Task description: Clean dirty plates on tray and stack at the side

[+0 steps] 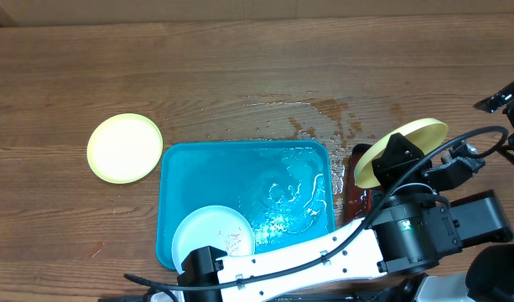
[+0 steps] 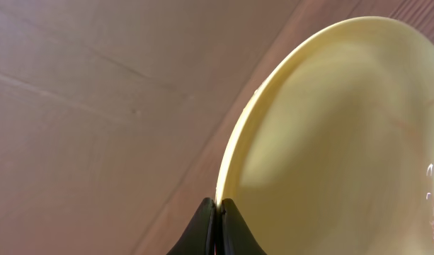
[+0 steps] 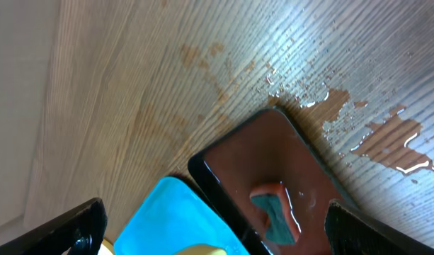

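The turquoise tray (image 1: 198, 172) lies at the front middle, wet inside, with a pale blue-white plate (image 1: 213, 235) with reddish specks in its near left corner. A yellow-green plate (image 1: 124, 148) lies flat on the table left of the tray. My left gripper (image 1: 389, 155) is shut on the rim of a second yellow-green plate (image 1: 412, 138) and holds it tilted in the air right of the tray; the left wrist view shows the jaws (image 2: 217, 207) pinching the rim of this plate (image 2: 330, 142). My right gripper (image 3: 217, 223) is open and empty above the table, well right of the tray.
A dark red-brown tray (image 1: 357, 197) with water and an orange-and-green sponge (image 3: 277, 212) sits right of the turquoise tray; it also shows in the right wrist view (image 3: 273, 152). Spilled water (image 1: 324, 117) wets the table behind both trays. The left arm crosses the front edge.
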`<action>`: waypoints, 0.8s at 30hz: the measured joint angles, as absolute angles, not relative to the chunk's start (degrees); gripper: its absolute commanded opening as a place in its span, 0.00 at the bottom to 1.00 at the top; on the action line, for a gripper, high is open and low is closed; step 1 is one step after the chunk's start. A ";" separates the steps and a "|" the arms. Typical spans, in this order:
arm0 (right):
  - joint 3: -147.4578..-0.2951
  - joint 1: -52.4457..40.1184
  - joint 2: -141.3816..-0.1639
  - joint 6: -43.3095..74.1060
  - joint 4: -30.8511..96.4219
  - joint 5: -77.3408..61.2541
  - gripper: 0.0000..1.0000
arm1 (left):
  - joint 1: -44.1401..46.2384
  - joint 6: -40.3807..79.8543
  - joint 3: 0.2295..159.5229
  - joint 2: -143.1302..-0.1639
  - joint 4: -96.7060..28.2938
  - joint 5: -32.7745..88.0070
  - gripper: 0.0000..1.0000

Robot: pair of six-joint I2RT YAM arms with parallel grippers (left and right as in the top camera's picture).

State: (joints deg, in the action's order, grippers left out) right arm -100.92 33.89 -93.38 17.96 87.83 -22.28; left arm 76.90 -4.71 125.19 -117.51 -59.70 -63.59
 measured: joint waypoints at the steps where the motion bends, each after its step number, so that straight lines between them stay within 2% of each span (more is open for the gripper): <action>1: -100.95 33.89 -93.38 17.98 87.99 -22.28 1.00 | 76.90 -4.86 125.19 -117.51 -59.70 -63.86 0.04; 24: -100.95 33.87 -93.38 17.96 88.53 -22.28 1.00 | 76.90 -5.13 125.19 -117.51 -59.70 -65.39 0.04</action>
